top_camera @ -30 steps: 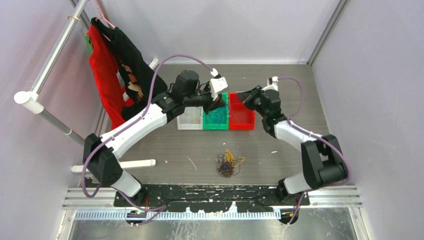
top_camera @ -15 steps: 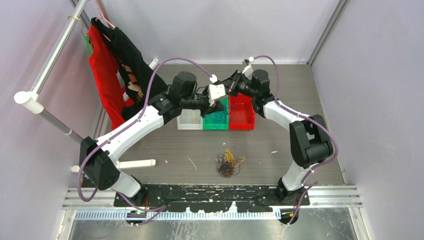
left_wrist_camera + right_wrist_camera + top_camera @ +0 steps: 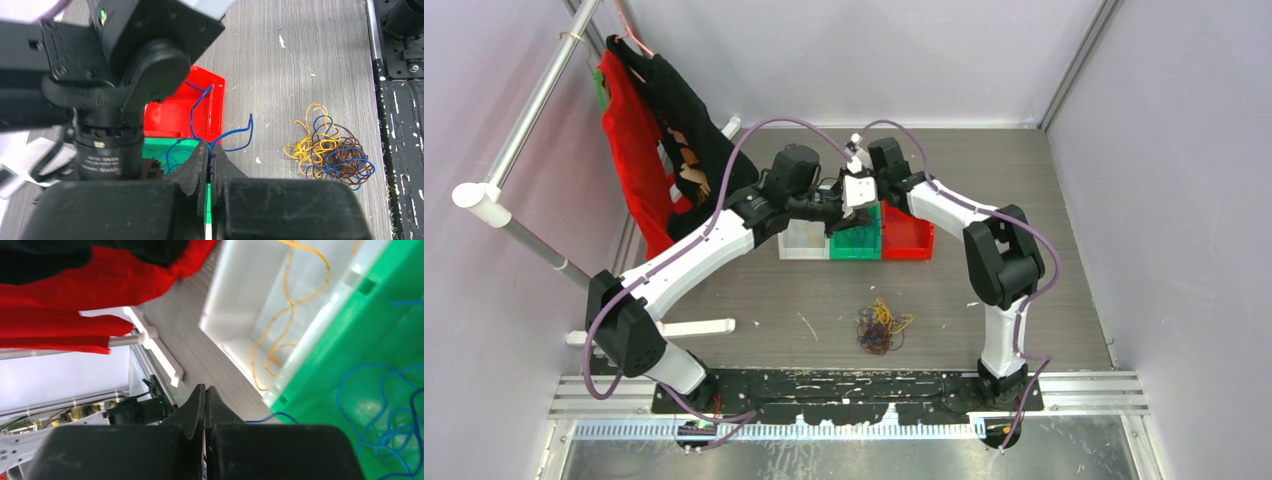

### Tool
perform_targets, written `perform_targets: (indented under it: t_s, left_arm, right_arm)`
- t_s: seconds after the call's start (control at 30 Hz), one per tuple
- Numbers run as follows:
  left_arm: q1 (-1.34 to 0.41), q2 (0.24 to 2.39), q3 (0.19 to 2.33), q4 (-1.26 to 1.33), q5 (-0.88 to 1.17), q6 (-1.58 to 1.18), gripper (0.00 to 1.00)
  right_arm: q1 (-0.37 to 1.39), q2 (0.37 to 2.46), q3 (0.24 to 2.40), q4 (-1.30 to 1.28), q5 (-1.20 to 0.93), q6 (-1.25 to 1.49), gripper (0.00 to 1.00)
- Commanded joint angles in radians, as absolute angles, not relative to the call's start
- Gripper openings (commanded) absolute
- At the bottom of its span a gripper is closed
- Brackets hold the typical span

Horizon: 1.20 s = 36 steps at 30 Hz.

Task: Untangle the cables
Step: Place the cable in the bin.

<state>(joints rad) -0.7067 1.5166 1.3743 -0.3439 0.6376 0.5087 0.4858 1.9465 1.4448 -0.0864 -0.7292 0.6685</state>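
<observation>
The cables (image 3: 882, 328) lie as a small tangle of blue, yellow-orange and brown strands on the table; the tangle also shows in the left wrist view (image 3: 330, 155). My left gripper (image 3: 208, 146) is shut on a blue cable (image 3: 235, 137), whose loose ends curl over the red bin (image 3: 175, 115). In the top view it (image 3: 854, 210) hangs over the green bin (image 3: 856, 245). My right gripper (image 3: 205, 388) is shut with nothing visible between its jaws, close beside the left one. A blue strand (image 3: 272, 416) passes behind its finger.
Three bins stand in a row: white (image 3: 802, 240) with yellow cables (image 3: 285, 315), green (image 3: 350, 340) with blue cables (image 3: 385, 390), and red (image 3: 911, 238). A red and black garment (image 3: 639, 130) hangs on a rack at the left.
My right arm has swung left from over the red bin to right beside the left gripper. The left gripper stays over the green bin. The tangle has not moved.
</observation>
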Motion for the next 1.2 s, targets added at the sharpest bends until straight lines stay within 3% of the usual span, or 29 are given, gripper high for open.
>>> perform_targets:
  t_s: [0.0,0.27,0.5,0.63,0.77,0.83,0.9,1.17]
  left_arm:
    - [-0.702,1.503,1.435,-0.350,0.679,0.540,0.00]
    - [-0.702,1.476,1.441,-0.368,0.693,0.554,0.00]
    - [-0.702,1.474,1.447,-0.363,0.689,0.558,0.00]
    - [-0.700,1.479,1.474,-0.376,0.687,0.604,0.00]
    - [-0.699,1.478,1.496,-0.390,0.655,0.642,0.00]
    - [-0.693,1.480,1.503,-0.376,0.624,0.642,0.00]
    - [-0.690,1.483,1.506,-0.346,0.570,0.642,0.00]
    - [-0.661,1.557,1.558,-0.207,0.341,0.500,0.00]
  right_arm:
    - [0.491,1.959,1.494,-0.179,-0.613,0.620,0.01]
    - [0.462,1.906,1.418,-0.208,-0.292,0.638,0.01]
    - [0.441,1.861,1.334,-0.145,-0.246,0.673,0.01]
    - [0.432,1.814,1.312,-0.075,-0.346,0.636,0.02]
    - [0.411,1.761,1.348,-0.170,-0.369,0.573,0.38]
    - [0.400,1.682,1.287,-0.150,-0.324,0.574,0.50]
    - [0.377,1.611,1.197,-0.070,-0.320,0.613,0.54]
    - [0.310,1.378,0.801,0.283,-0.302,0.743,0.53]
